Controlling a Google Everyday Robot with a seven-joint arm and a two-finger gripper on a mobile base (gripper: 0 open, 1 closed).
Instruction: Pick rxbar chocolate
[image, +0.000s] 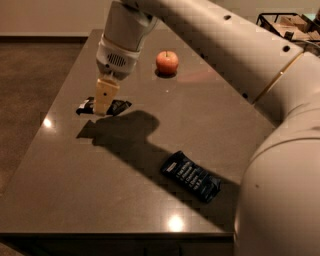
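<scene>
1. The small flat snack bar in a black wrapper with white lettering, the rxbar chocolate (119, 106), is close to the left edge of the glossy grey-brown table (100, 200), roughly midway along that edge. Its two ends show on either side of the gripper.
2. The tan two-finger gripper (105, 100) slants down at the middle of the rxbar chocolate and hides its centre. The claw is pinching the bar, and the bar is lifted off the surface.
3. The white robot arm (210, 35) reaches in from the right side, casting a dark shadow across the tabletop.
4. A round red apple (167, 62) stands near the far edge, well apart from the gripper.
5. A larger dark-blue wrapped bar (191, 176) lies diagonally near the front edge, towards the right.
6. A black wire basket (285, 25) is at the far right corner.
</scene>
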